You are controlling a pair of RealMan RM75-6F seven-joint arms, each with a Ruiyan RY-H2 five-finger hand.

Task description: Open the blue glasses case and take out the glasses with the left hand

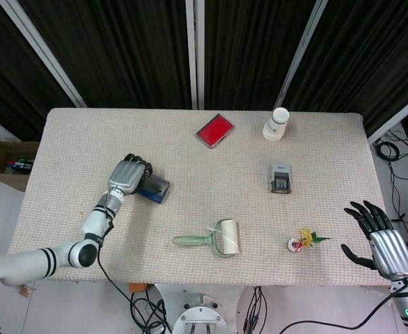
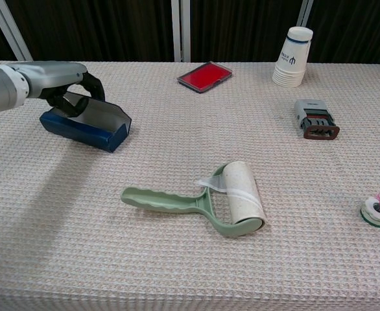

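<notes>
The blue glasses case (image 2: 80, 128) lies on the left part of the table, also seen from above as the case (image 1: 157, 188). Its top stands raised and a grey inner face (image 2: 102, 115) shows. My left hand (image 2: 63, 83) reaches over the case from the left, its dark fingers (image 2: 93, 85) curled around the raised top. From above the left hand (image 1: 127, 177) covers the case's left half. No glasses show inside. My right hand (image 1: 379, 239) hovers off the table's front right corner, fingers spread, holding nothing.
A green lint roller (image 2: 206, 197) lies in the middle front. A red flat box (image 2: 204, 76) and stacked paper cups (image 2: 292, 57) stand at the back. A grey stapler-like tool (image 2: 316, 119) sits right, a small flower toy (image 2: 379, 208) at the front right.
</notes>
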